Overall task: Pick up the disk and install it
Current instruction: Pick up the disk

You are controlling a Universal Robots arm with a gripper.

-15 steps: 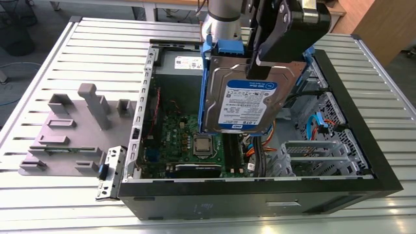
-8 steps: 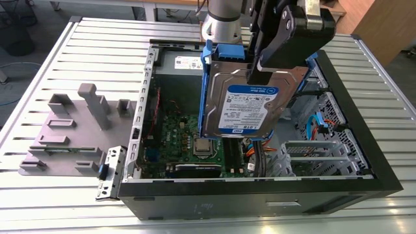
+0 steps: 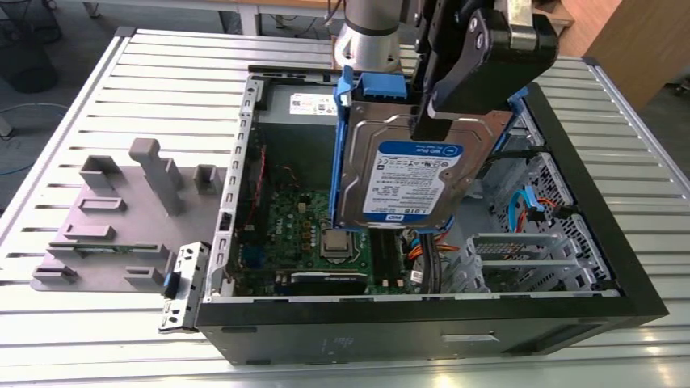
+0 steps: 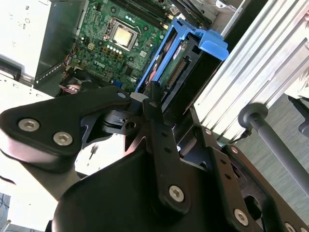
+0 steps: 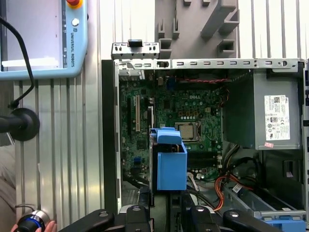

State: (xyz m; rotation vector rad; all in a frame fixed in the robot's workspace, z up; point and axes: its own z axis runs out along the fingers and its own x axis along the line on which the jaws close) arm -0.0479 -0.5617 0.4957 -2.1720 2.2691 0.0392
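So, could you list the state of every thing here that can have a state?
pincer: shut on the disk.
disk: in the air, nearly upright, not installed.
computer case: lying on its side, side panel off, inside exposed.
processor: bare, no cooler on it.

The exterior view stands off the arm, high and close, looking down at a slant into the open computer case on the slatted metal table, with the held disk near the lens. The first wrist view faces straight down into the case from farther back, while the second wrist view sits very near, sighting along the gripper to the disk's edge. All three views share the motherboard and its processor.
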